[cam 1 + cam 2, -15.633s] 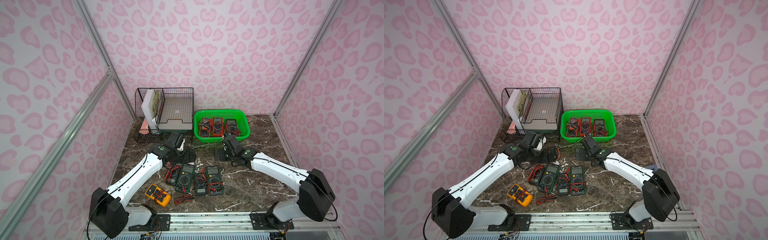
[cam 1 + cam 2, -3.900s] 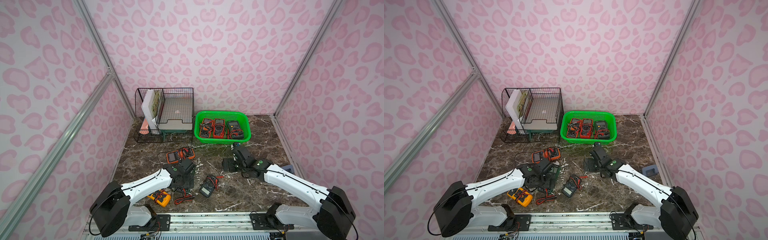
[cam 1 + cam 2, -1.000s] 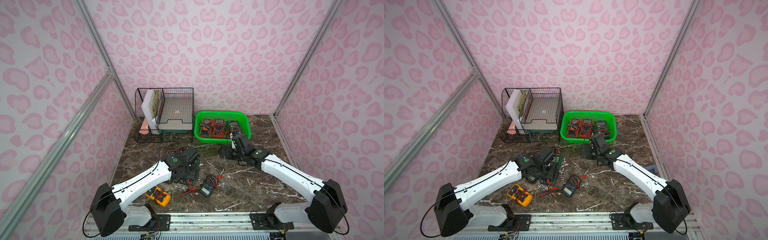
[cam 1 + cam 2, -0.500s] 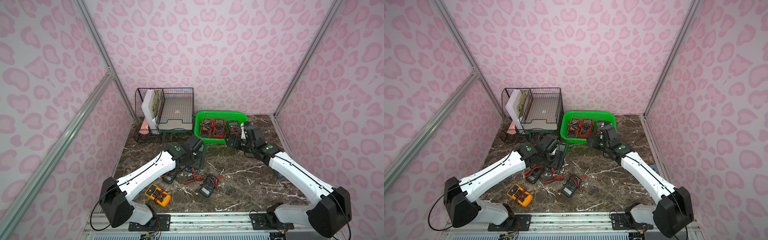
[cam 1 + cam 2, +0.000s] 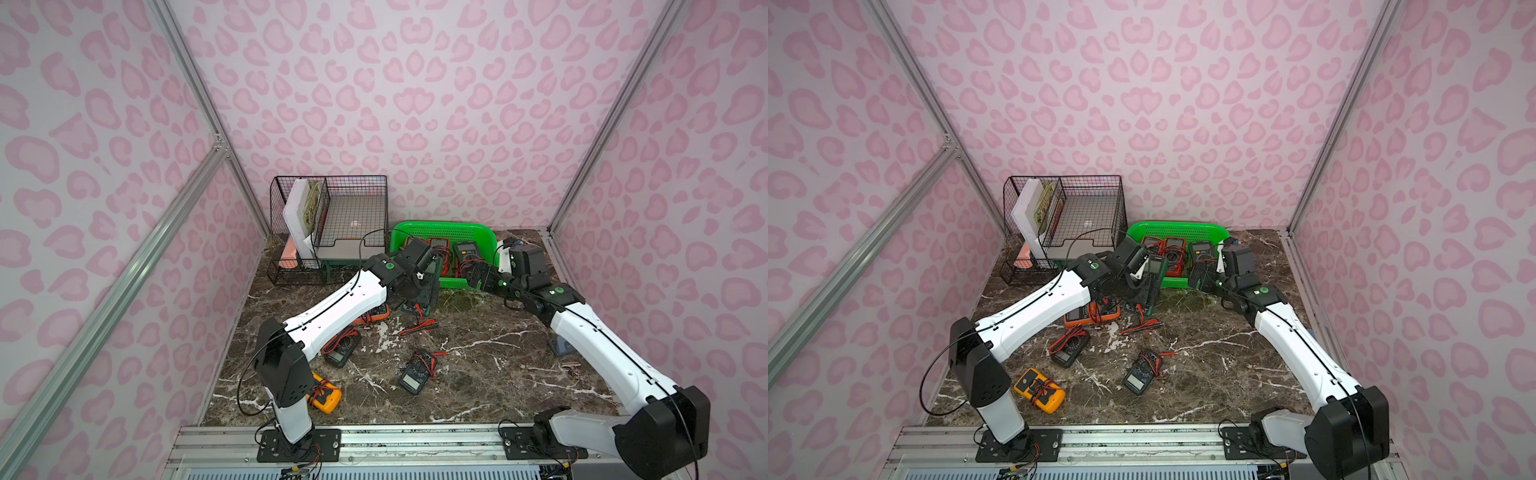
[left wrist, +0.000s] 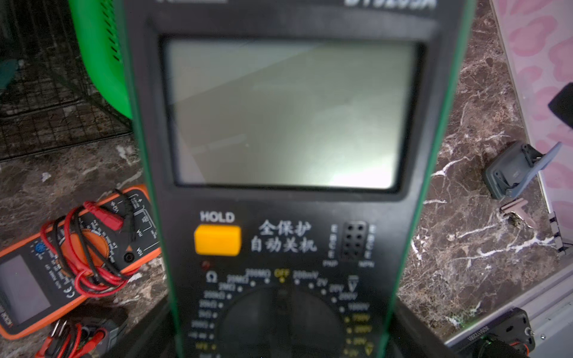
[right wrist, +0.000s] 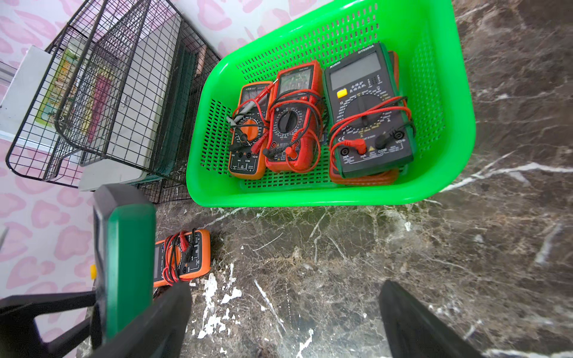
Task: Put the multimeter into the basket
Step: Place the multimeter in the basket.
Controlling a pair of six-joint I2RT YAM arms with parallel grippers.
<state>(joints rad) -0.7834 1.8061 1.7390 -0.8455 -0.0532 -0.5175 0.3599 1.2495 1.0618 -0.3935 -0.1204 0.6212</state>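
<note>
Four multimeters lie loose on the marble table (image 5: 498,345). Read outward from my near edge, they are a yellow multimeter (image 5: 326,395), a small dark multimeter (image 5: 414,377) at centre, a second dark multimeter (image 5: 341,352) beside the left arm, and an orange multimeter (image 5: 1091,314) partly under that arm. Test leads (image 5: 417,328) hang from the carried multimeter just beyond them.

Farther on, the left gripper (image 5: 1143,291) is clamped on the lower body of the green-edged multimeter (image 6: 285,111). It holds the meter upright and clear of the table, just short of the basket (image 7: 310,198), near the front corner on the organiser's side. The right gripper (image 7: 285,288) hangs above bare marble before the basket's front rim, jaws spread wide and holding nothing.

Inside the basket I count at least four stored multimeters (image 7: 294,124), one of them stacked on another. The black wire organiser (image 5: 332,216) stands beside it at the back.

Judgement: the task is roughly half done. The carried meter is lifted but not yet over the rim, so placing and release remain. The four loose ones would follow, if all are meant.
</note>
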